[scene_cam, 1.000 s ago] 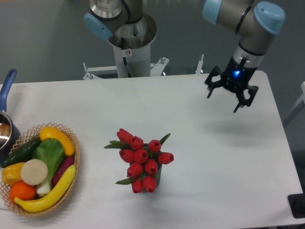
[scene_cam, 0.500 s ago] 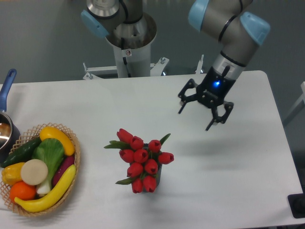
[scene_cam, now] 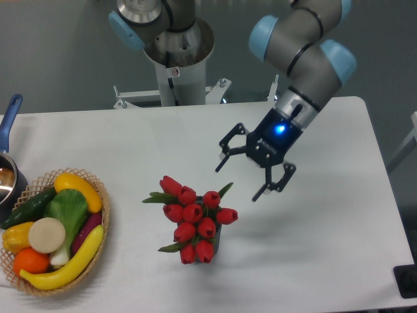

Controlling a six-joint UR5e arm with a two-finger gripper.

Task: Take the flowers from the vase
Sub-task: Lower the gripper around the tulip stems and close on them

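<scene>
Flowers (scene_cam: 194, 220): red tulip buds with green leaves, bunched upright in the vase (scene_cam: 217, 238) near the middle of the white worktop (scene_cam: 313, 254), buds spreading wider than the vase and hiding nearly all of it, only a dark sliver showing at the lower right of the bunch. Claw (scene_cam: 240, 178) up and to the right of the bunch, in the air above the worktop, tilted so the fingers aim down-left toward the buds. Fingers spread wide apart, nothing between them. Lower fingertip (scene_cam: 257, 197) near the uppermost right leaf, no contact with any bud or leaf. Blue light glowing on the claw body. Grey arm with light blue joint caps (scene_cam: 306, 45) reaching in from the top right. Far left: wicker basket (scene_cam: 100, 225) loaded with toy produce, among it a yellow banana (scene_cam: 68, 265), an orange (scene_cam: 30, 260) and a cucumber (scene_cam: 27, 207); behind it, at the frame edge, a blue-handled pot (scene_cam: 9, 130), well apart from flowers and claw.
</scene>
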